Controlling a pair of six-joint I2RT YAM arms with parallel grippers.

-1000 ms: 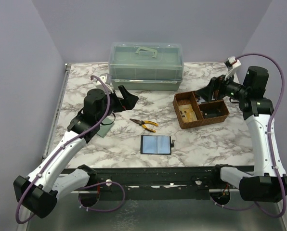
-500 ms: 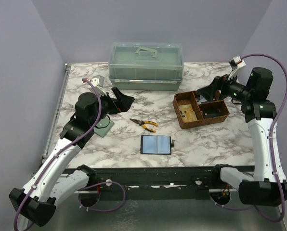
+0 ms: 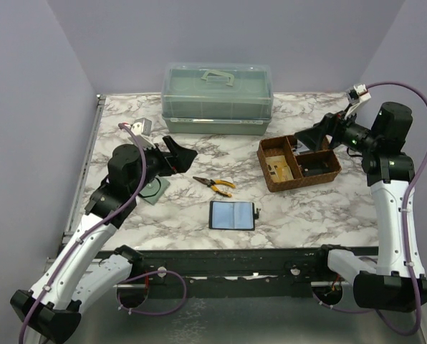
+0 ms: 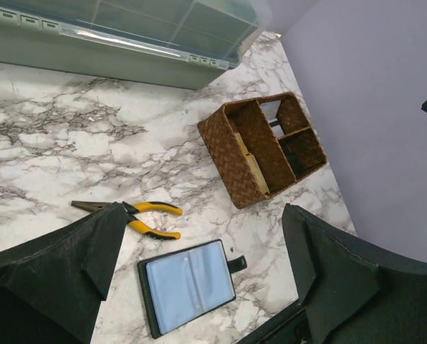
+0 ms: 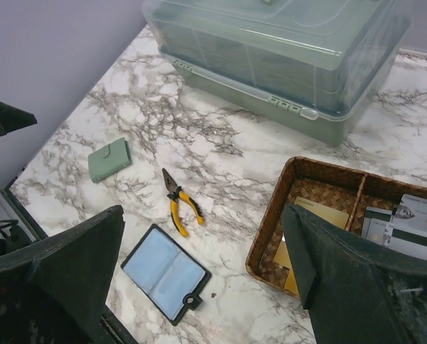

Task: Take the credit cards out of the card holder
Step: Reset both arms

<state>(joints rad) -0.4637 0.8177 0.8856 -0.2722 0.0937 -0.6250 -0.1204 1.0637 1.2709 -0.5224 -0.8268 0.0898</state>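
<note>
- The card holder (image 3: 232, 215) lies open flat near the table's front edge, blue-grey lining up, apart from both arms.
- Grey credit cards (image 5: 407, 225) sit in the wicker basket's (image 5: 268, 236) end compartment, partly hidden by a right finger.
- The left gripper (image 3: 187, 153) and right gripper (image 3: 304, 140) hang wide open, empty.
- The left arm hides part of a green wallet (image 3: 156, 192).
</note>
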